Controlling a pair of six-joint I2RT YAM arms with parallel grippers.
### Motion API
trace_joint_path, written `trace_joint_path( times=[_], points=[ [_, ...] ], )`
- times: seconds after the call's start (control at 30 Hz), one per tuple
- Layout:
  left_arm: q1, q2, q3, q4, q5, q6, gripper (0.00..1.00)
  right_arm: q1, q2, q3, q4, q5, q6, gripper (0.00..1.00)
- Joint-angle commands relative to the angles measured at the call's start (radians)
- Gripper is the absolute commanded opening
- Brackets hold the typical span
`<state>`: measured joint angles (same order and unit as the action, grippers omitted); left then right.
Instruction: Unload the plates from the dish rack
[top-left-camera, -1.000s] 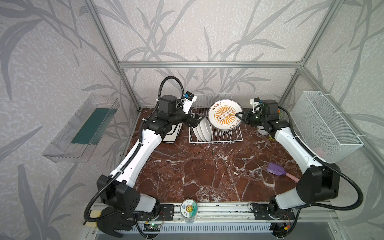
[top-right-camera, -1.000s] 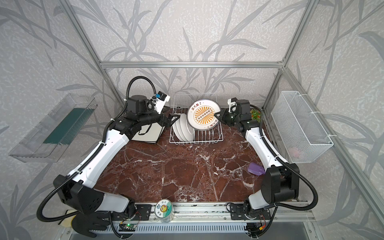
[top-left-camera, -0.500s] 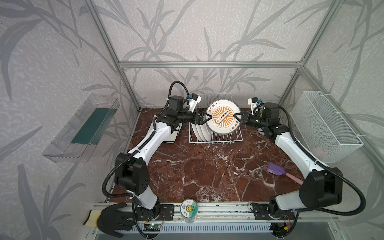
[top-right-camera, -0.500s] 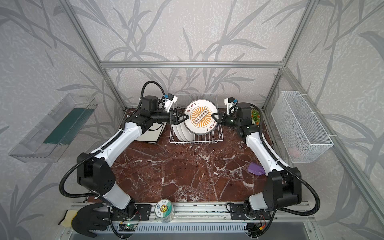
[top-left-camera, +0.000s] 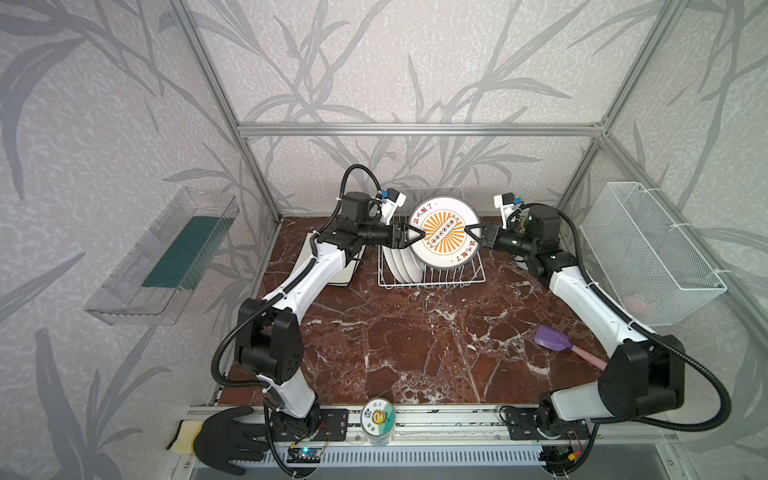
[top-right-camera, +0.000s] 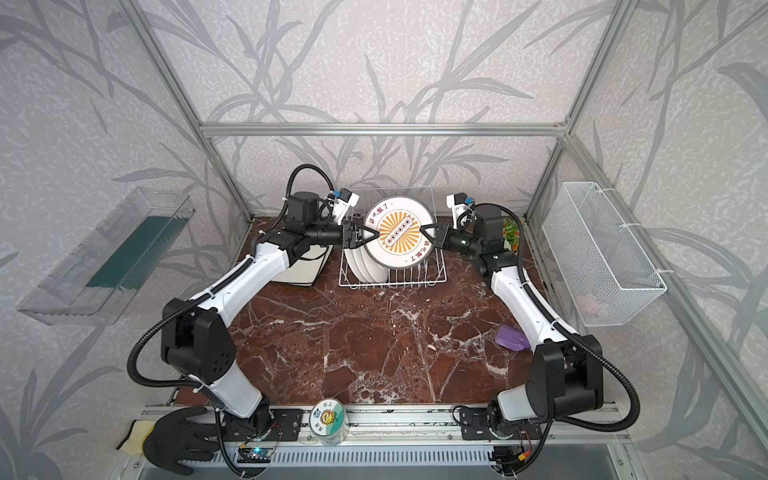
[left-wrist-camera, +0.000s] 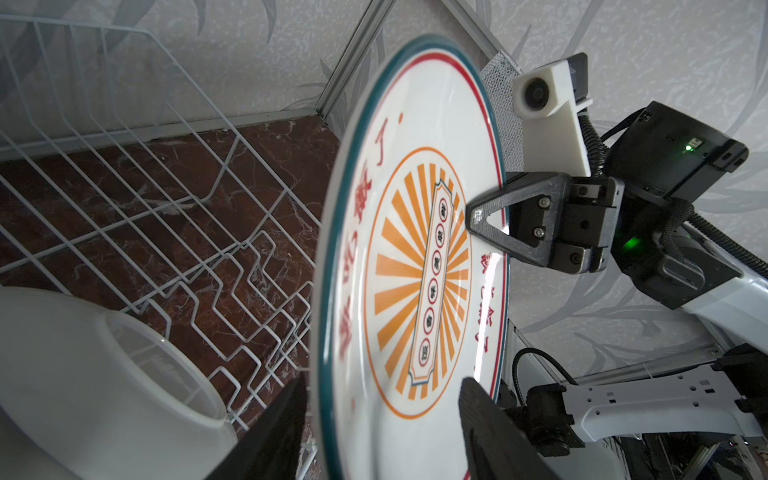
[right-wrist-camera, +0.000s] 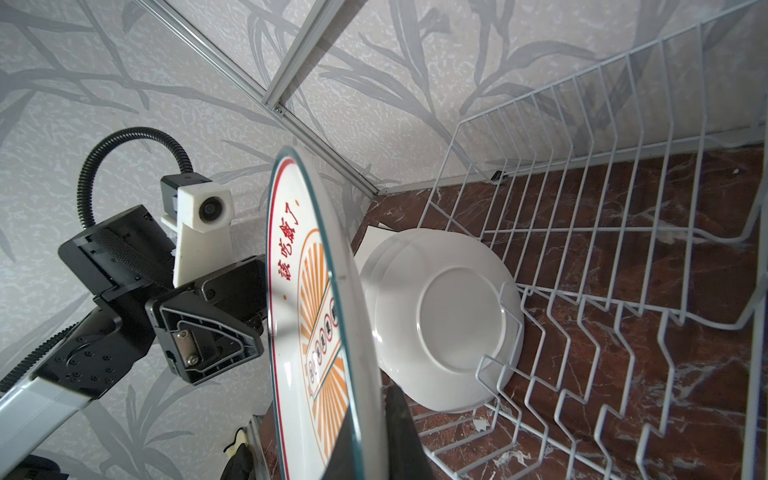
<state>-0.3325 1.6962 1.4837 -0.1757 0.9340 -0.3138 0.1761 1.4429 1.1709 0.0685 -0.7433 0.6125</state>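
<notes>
Orange-print plate (top-left-camera: 442, 237) held upright over dish rack (top-left-camera: 432, 283), upper centre of both top views; right gripper (top-left-camera: 467, 233) pinching plate's right rim; left gripper (top-left-camera: 420, 235) spread, fingers straddling left rim (gaps visible in left wrist view); white plates (top-left-camera: 399, 266) stacked at rack's left end.

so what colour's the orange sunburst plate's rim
Teal rim, thin red line inside; clearest in left wrist view.

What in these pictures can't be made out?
Number of white plates in the dish rack: they overlap, orange plate covers some, both top views.
The pink thing in mesh basket: blurred by the mesh, top views.
The flat plate beside rack: left arm covers most, top views.
</notes>
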Motion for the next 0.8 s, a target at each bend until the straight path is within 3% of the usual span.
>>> trace_joint_path(
  times=[0.0, 0.23, 0.47, 0.6, 0.7, 0.77],
  points=[
    [-0.003, 0.000, 0.040, -0.010, 0.019, 0.007, 0.49, 0.006, -0.020, -0.001, 0.076, -0.036, 0.004, 0.00],
    [-0.005, -0.023, 0.028, -0.016, -0.004, 0.021, 0.26, 0.008, -0.004, 0.004, 0.057, -0.033, 0.000, 0.00],
    [-0.006, -0.028, 0.017, 0.001, -0.005, -0.003, 0.13, 0.012, -0.007, -0.003, 0.045, -0.045, -0.010, 0.02],
    [-0.005, -0.034, -0.004, 0.050, -0.006, -0.042, 0.01, 0.011, -0.015, -0.006, 0.022, -0.047, -0.029, 0.08],
    [-0.005, -0.036, -0.009, 0.069, -0.011, -0.070, 0.00, 0.010, -0.018, -0.002, 0.003, -0.044, -0.039, 0.12],
    [-0.005, -0.049, -0.010, 0.066, -0.035, -0.082, 0.00, 0.011, -0.019, 0.004, -0.011, -0.043, -0.045, 0.22]
  ],
)
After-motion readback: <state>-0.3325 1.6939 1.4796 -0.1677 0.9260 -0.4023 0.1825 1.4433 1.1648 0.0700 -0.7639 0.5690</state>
